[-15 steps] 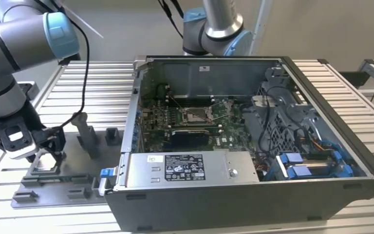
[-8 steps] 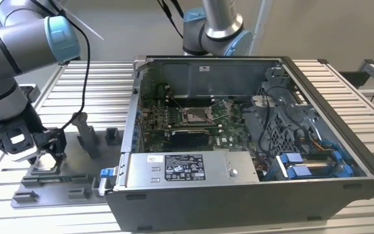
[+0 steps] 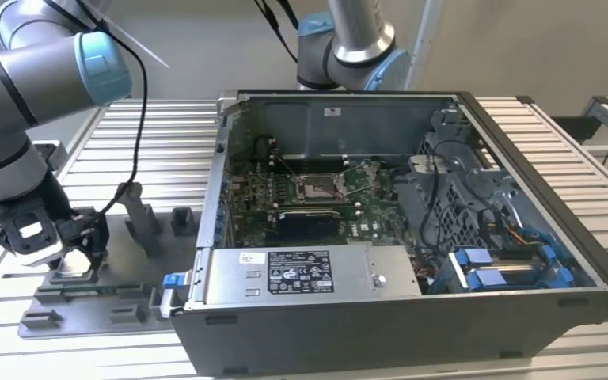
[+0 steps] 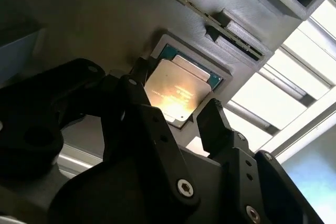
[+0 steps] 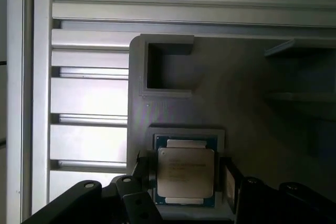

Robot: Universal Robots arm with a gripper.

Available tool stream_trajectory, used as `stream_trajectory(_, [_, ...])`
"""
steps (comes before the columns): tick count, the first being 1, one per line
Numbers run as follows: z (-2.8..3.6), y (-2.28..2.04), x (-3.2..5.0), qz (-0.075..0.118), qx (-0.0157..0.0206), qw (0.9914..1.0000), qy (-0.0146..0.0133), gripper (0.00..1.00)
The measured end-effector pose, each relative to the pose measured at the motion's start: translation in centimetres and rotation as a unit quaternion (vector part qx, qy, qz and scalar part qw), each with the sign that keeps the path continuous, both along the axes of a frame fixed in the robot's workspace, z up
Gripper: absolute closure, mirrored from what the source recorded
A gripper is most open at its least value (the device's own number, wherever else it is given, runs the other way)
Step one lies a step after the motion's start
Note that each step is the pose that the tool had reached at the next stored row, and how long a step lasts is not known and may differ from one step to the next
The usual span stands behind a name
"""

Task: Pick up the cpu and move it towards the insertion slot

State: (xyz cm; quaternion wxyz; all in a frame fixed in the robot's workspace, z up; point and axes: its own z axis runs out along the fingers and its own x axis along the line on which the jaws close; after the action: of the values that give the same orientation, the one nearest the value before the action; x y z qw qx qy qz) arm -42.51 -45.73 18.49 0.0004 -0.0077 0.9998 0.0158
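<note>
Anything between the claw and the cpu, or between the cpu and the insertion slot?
Nothing between the claw and the cpu: the open claw straddles it in its tray recess. Toward the insertion slot, the computer case's side wall stands between tray and slot in the exterior view; the case is open on top.

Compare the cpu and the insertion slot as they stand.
The cpu lies in a grey tray outside the case, under the gripper; the insertion slot sits inside it. The cpu's top is solid silver; the slot frames a darker centre. Both are square.
</note>
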Motion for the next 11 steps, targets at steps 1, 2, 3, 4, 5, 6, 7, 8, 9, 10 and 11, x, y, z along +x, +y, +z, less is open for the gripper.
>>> stream_trajectory(1, [-0.04,-0.01,0.00,0.000,0.0000,1.00000,0.0000,0.00])
stream_trajectory(2, [-0.04,-0.02,-0.01,0.000,0.0000,1.00000,0.0000,0.00])
stream_trajectory(3, [-0.04,-0.02,-0.01,0.000,-0.0001,1.00000,0.0001,0.00])
stream_trajectory(4, [-0.04,-0.03,-0.01,0.000,-0.0001,1.00000,0.0001,0.00])
stream_trajectory(5, [-0.05,-0.07,-0.01,0.000,-0.0001,1.00000,0.0002,0.00])
stream_trajectory(6, [-0.06,-0.11,0.00,-0.001,0.0000,1.00000,0.0001,0.00])
stream_trajectory(7, [-0.07,-0.17,0.00,-0.002,0.0000,1.00000,0.0000,0.00])
stream_trajectory(8, [-0.07,-0.23,-0.01,-0.003,0.0000,1.00000,0.0001,0.00])
stream_trajectory(9, [-0.08,-0.29,-0.01,-0.004,0.0000,0.99999,0.0001,0.00])
stream_trajectory(10, [-0.09,-0.35,0.00,-0.005,0.0000,0.99999,0.0000,0.00])
stream_trajectory(11, [-0.08,-0.39,-0.01,-0.006,-0.0001,0.99998,0.0001,0.00])
